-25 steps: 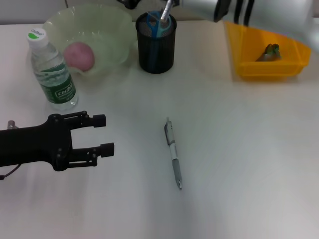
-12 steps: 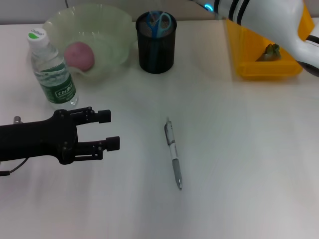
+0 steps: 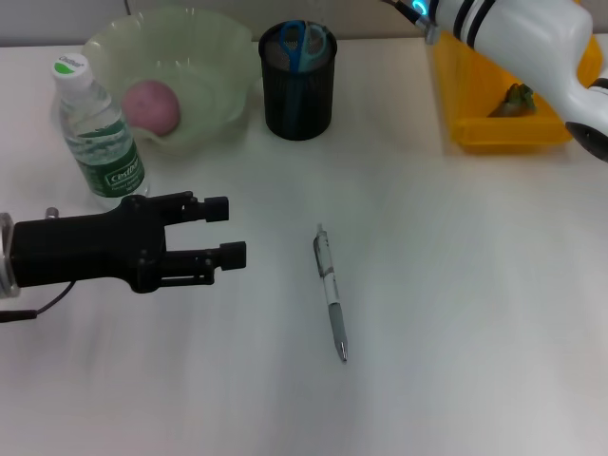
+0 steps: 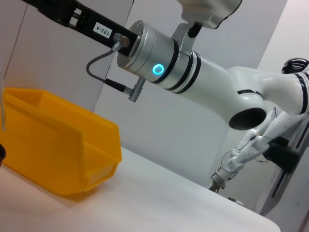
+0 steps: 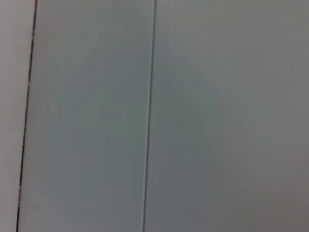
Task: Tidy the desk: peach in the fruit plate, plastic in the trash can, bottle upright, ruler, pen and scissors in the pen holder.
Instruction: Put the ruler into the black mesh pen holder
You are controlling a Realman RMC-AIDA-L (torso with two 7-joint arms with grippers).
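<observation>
A silver pen (image 3: 330, 290) lies on the white desk near the middle. My left gripper (image 3: 228, 229) is black, open and empty, low over the desk to the left of the pen. A black mesh pen holder (image 3: 297, 90) at the back holds blue-handled scissors (image 3: 304, 41). A pink peach (image 3: 150, 104) lies in the pale green fruit plate (image 3: 204, 43). A water bottle (image 3: 100, 138) stands upright beside the plate. A crumpled plastic piece (image 3: 518, 98) lies in the yellow bin (image 3: 499, 128). I cannot make out a ruler. My right arm (image 3: 518, 38) is raised at the back right.
The left wrist view shows the yellow bin (image 4: 58, 145) on the desk and the right arm's wrist (image 4: 154, 48) high above it. The right wrist view shows only a plain grey wall.
My left gripper has moved right toward the pen. My right arm has drawn away from above the pen holder, toward the back right.
</observation>
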